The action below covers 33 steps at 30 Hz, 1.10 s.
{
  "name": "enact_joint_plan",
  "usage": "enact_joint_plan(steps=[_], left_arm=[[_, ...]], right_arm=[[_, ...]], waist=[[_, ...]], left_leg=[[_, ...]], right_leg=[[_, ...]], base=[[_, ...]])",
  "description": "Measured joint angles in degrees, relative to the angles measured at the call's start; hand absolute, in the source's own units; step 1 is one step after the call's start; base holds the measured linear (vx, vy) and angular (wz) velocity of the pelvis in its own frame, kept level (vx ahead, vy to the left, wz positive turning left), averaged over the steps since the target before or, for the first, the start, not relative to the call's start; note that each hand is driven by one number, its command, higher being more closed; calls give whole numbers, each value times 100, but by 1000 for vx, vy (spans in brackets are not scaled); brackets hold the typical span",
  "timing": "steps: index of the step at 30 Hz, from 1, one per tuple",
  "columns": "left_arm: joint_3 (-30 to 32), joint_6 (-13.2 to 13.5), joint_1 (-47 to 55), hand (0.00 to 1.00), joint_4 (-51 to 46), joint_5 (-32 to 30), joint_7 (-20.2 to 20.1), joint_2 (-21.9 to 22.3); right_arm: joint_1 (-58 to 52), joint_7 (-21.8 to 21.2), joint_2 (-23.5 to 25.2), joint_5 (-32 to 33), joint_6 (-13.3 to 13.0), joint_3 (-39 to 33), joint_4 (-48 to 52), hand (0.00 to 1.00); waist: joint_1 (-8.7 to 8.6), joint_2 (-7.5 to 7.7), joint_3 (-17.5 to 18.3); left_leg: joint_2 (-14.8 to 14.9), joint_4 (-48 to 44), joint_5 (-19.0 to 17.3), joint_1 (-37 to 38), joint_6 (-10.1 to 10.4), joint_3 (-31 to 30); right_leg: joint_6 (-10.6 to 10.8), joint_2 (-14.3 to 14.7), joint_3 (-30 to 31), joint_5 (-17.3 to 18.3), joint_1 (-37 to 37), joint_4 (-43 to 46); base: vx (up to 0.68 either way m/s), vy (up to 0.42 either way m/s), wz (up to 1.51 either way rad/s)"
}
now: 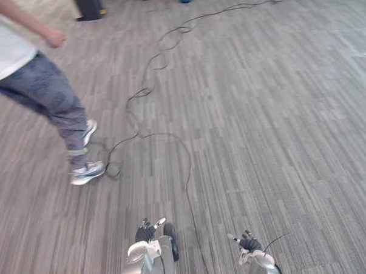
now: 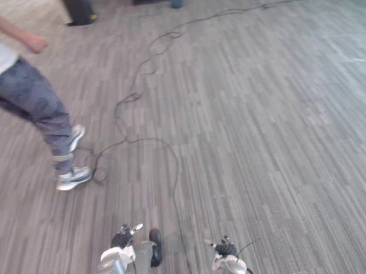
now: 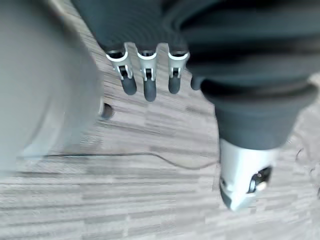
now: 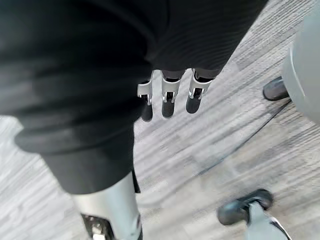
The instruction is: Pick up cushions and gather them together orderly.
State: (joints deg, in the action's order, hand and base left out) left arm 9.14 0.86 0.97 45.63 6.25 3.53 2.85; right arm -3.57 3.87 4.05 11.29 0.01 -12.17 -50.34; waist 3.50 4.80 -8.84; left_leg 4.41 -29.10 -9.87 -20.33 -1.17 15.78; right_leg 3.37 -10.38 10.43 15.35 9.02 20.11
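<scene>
Two empty hands over grey carpet (image 1: 261, 109), left hand (image 1: 146, 232) fingers relaxed, right hand (image 1: 249, 243) likewise, person (image 1: 47, 88) stepping at left

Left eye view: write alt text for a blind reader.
A person in a white top and grey-blue trousers is mid-stride on grey striped carpet at the left. At the bottom edge, the robot's left hand and right hand hang open, empty.

Head stereo pair down at carpet (image 1: 261, 121), wrist cams close behind left hand (image 3: 147, 75), right hand (image 4: 169, 95), carpet shared
</scene>
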Motion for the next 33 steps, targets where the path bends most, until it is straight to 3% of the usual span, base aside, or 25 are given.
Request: enact_joint_plan(steps=[1,2,3,4,6,7,9,10,12,13,14,15,16,17,20,21,22,23,25,26,27,28,30,32,33], left_arm=[[-30,-25,25,0,13,-4,-1,-34],[-46,-28,75,0,61,-1,2,-54],[-71,-29,65,0,114,-1,6,-53],[-185,-36,23,0,217,4,10,-44],[-364,-44,-20,0,360,5,20,-27],[-405,-42,-79,0,427,14,32,-51],[-404,-50,-250,0,610,51,35,-68],[-398,-53,-277,0,663,53,34,-56],[-342,-65,-277,0,695,51,26,-4],[-343,-60,-245,0,695,44,19,12],[-335,-64,-207,0,711,40,16,43],[-327,-78,-223,0,812,11,-39,55],[-209,-81,-254,0,817,-8,-28,66],[-152,-82,-270,0,813,-25,-19,64],[-108,-98,-221,0,745,-65,-29,64],[1,-85,-218,0,641,-48,-38,65],[89,-82,-212,0,607,-43,-41,65],[110,-75,-152,0,553,-25,-27,61],[92,-24,-84,0,378,4,-28,39],[97,-18,-86,0,336,7,-25,39],[146,30,-34,0,219,20,-23,82],[203,51,-24,0,224,22,-19,86],[344,61,-12,0,224,56,3,91],[337,102,81,0,161,51,15,52],[346,112,145,0,120,48,10,-63]], right_arm=[[1,-21,-1,-4,-7,19,18,0],[-4,-74,-42,-8,-38,115,102,0],[-23,-87,-55,-9,-47,122,145,0],[-107,-92,-59,-10,-74,118,239,0],[-180,-90,-71,-10,-115,92,472,0],[-146,-91,-60,-10,-144,104,540,0],[-131,-105,-9,-7,-147,30,586,0],[-115,-104,-19,-8,-155,-77,591,0],[-93,-101,-44,-8,-166,-261,558,0],[-104,-94,-33,-13,-166,-362,490,0],[-107,-99,-47,-21,-161,-390,445,0],[-11,-107,-197,-36,-157,-466,427,0],[43,-97,-204,-90,-156,-523,422,0],[57,-103,-231,-187,-153,-585,455,0],[112,-97,-266,-226,-147,-547,456,0],[170,-71,-241,-210,-135,-448,399,0],[192,-61,-215,-206,-131,-347,342,0],[220,-36,-144,-164,-120,-215,222,0],[251,-33,-125,-115,-87,33,158,0],[251,-31,-119,-112,-84,66,156,0],[211,-35,-62,-113,-56,96,152,0],[196,-30,-28,-114,-50,56,151,0],[174,-25,-6,-122,-44,43,149,0],[83,-33,4,-129,-31,74,92,0],[13,-39,2,-132,-12,128,-48,0]], waist=[[13,105,8],[19,46,-42],[-6,-5,-81],[-51,-74,-131],[-91,-220,-136],[-138,-226,-113],[-297,-77,-177],[-346,-89,-176],[-383,-126,-199],[-377,-103,-190],[-398,-142,-197],[-425,-392,-164],[-444,-483,-192],[-457,-552,-220],[-434,-845,-307],[-401,-844,-391],[-344,-797,-439],[-279,-681,-463],[-260,-612,-479],[-246,-597,-481],[-94,-531,-453],[-73,-549,-453],[-32,-558,-417],[31,-433,-261],[48,-238,-15]], left_leg=[[-65,-5,-151,375,-96,182],[-55,206,-271,977,-200,290],[-52,309,-325,1209,-216,321],[-41,539,-410,1712,-224,461],[-41,1141,-654,2481,-137,651],[-56,1467,-791,2811,57,726],[-140,1774,-859,3308,99,771],[-132,1915,-908,3500,130,779],[-146,2273,-910,3965,136,838],[-226,2341,-910,4185,136,786],[-254,2347,-910,4345,136,728],[-99,2282,-749,4448,355,713],[-57,2104,-508,4440,595,631],[-13,1784,-271,4381,649,509],[492,-1540,899,3037,1138,-323],[658,-2907,746,2399,1025,-420],[692,-3418,553,2076,925,-438],[707,-3668,207,1495,682,-441],[748,-3151,-88,707,379,-355],[748,-3000,-129,621,355,-315],[709,-1653,-281,335,316,-221],[624,-905,-275,323,327,-347],[479,666,-22,217,602,-863],[437,744,481,112,686,-952],[240,423,483,42,565,-750]], right_leg=[[300,-33,236,-376,-277,913],[602,118,338,-1243,-970,2532],[649,193,293,-1332,-1210,3137],[556,317,79,-1137,-1700,4079],[192,467,-633,-663,-2604,4682],[149,487,-1142,-462,-3042,4596],[-1,312,-2041,-199,-3458,3948],[-72,341,-2334,-175,-3599,3456],[-357,360,-2925,-361,-3649,2094],[-496,396,-3131,-706,-3597,1117],[-1044,397,-3174,-1196,-3529,931],[-1281,472,-3373,-914,-3480,1208],[-1358,466,-3361,-671,-3487,1437],[-1420,489,-3365,-469,-3448,1577],[-1392,1093,-3030,-190,-2617,946],[-1410,1367,-2760,-180,-2172,609],[-1430,1474,-2574,-167,-1903,441],[-1445,1541,-2254,-153,-1460,148],[-1412,1617,-1735,-157,-880,-333],[-1401,1620,-1637,-152,-827,-382],[-1235,1585,-1067,-82,-508,-552],[-1149,1559,-869,-33,-349,-632],[-979,1480,-277,247,39,-772],[-806,1311,90,622,165,-706],[-613,1000,333,817,164,-620]], base=[[598,282,-107],[553,243,-114],[477,189,-107],[351,130,-70],[445,172,-81],[459,168,-53],[529,86,-2],[618,20,7],[519,-24,6],[638,-88,11],[789,-109,-5],[798,-154,-14],[666,-143,-29],[654,-209,-40],[626,-158,-83],[510,-25,-111],[488,10,-140],[492,24,-122],[467,89,-113],[438,137,-157],[476,180,-144],[531,233,-183],[611,337,-133],[601,409,-106],[817,489,-88]])
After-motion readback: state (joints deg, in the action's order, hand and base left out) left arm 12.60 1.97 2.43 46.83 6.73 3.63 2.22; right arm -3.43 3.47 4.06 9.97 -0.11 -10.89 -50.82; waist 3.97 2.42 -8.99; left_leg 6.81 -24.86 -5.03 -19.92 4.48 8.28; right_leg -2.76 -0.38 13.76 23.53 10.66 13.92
